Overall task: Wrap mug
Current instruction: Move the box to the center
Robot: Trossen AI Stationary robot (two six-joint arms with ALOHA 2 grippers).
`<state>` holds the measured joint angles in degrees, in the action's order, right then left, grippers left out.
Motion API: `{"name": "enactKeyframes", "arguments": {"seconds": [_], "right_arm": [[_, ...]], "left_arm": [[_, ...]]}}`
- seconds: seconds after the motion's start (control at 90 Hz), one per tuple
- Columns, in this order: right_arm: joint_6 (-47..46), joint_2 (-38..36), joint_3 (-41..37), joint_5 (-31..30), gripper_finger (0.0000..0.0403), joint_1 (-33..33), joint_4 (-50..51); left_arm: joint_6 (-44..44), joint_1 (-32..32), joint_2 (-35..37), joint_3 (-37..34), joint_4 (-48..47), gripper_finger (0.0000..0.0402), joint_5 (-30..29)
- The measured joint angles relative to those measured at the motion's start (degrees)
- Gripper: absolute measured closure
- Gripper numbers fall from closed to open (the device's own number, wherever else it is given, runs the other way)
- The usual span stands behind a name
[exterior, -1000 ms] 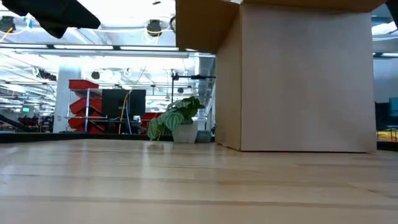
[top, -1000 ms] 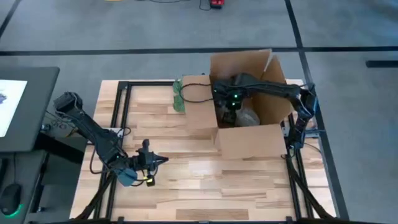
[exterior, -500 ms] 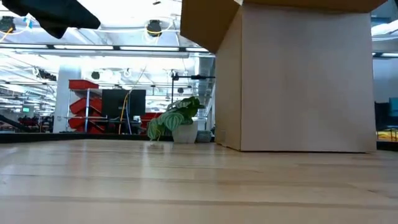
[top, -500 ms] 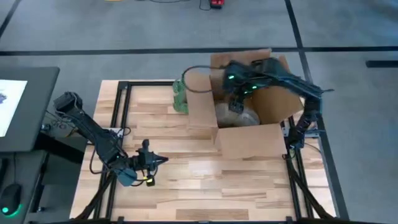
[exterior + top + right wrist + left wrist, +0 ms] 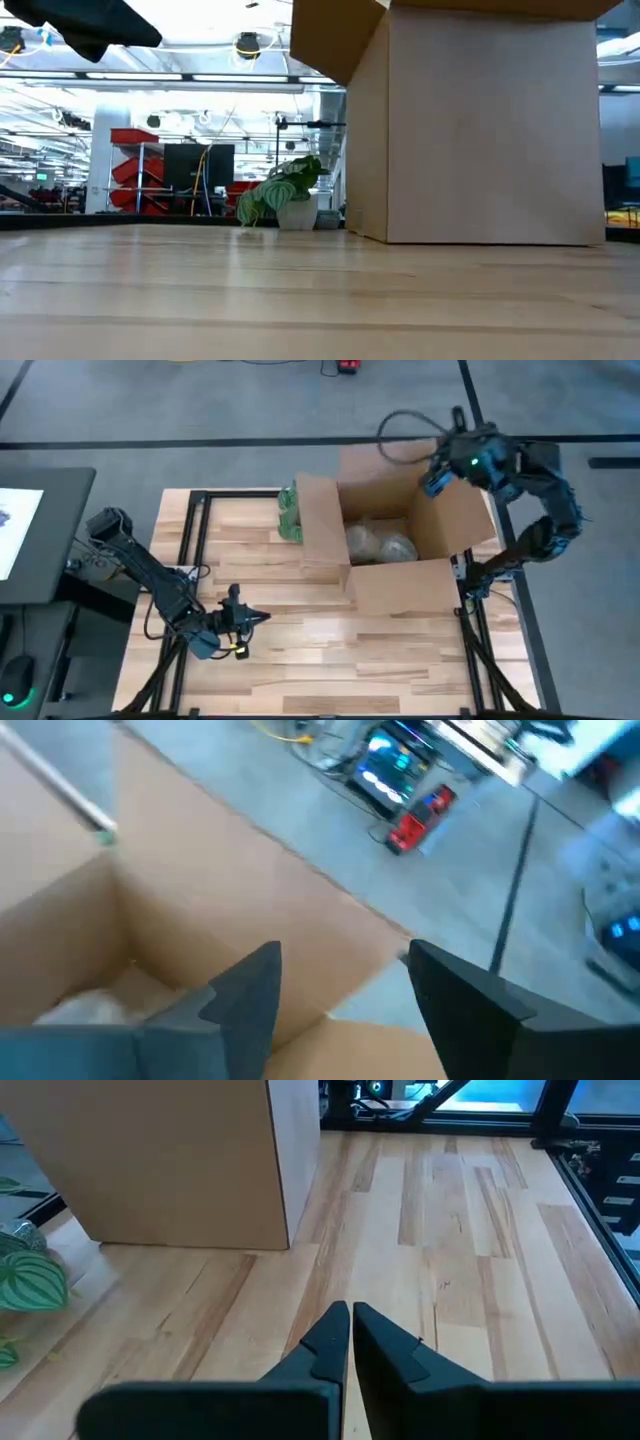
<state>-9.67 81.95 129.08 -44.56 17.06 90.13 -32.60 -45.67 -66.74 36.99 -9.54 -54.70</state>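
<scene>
The left gripper (image 5: 243, 619) is sitting low at the near part of the surface (image 5: 330, 660), its fingers (image 5: 330, 1342) pressed together and holding nothing, well apart from the cardboard box (image 5: 395, 585). Inside the box, a pale crumpled bundle (image 5: 380, 545) is lying on the floor of it; whether the mug is wrapped in it cannot be told, and no bare mug is showing anywhere. The right gripper (image 5: 437, 478) is hanging above the box's far right corner with fingers (image 5: 250, 990) spread and empty, so the bundle is lying below it and toward the near left. The right arm is much the nearer one to it. A leafy plant (image 5: 289, 512) is standing just beside the box's left flap
</scene>
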Motion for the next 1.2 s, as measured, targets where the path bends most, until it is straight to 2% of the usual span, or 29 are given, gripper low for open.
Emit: {"name": "enactKeyframes", "arguments": {"seconds": [0.233,0.467,0.589,0.744,0.856,0.933,1.078,1.2], "right_arm": [[-0.4,-0.9,0.0,0.0,0.0268,14.6,-0.1],[-0.5,2.6,0.0,12.1,0.0356,29.1,-0.1],[-0.4,4.2,0.0,14.7,0.0395,33.0,-0.1],[-1.1,4.6,0.0,14.3,0.0401,33.2,-0.1],[-3.0,4.3,-0.8,25.2,0.0402,32.9,-0.3],[-2.4,3.4,-3.1,29.1,0.0403,32.0,-0.1],[-2.5,-0.7,-9.0,33.5,0.0403,26.5,0.0],[-4.0,-5.0,-13.2,39.7,0.0403,18.3,0.0]], "left_arm": [[0.0,0.0,0.0,0.0,0.0,0.0402,0.0],[0.0,0.0,0.0,0.0,0.0,0.0402,0.0],[-0.2,0.0,0.0,0.0,0.0,0.0402,0.0],[-0.9,0.0,0.0,0.0,0.0,0.0402,0.0],[-1.0,0.0,0.0,0.0,0.1,0.0402,0.0],[0.3,0.0,0.0,0.0,1.3,0.0402,-0.1],[9.6,0.0,0.0,0.0,10.1,0.0402,-1.2],[23.8,1.0,0.0,0.0,21.0,0.0402,-1.3]]}}
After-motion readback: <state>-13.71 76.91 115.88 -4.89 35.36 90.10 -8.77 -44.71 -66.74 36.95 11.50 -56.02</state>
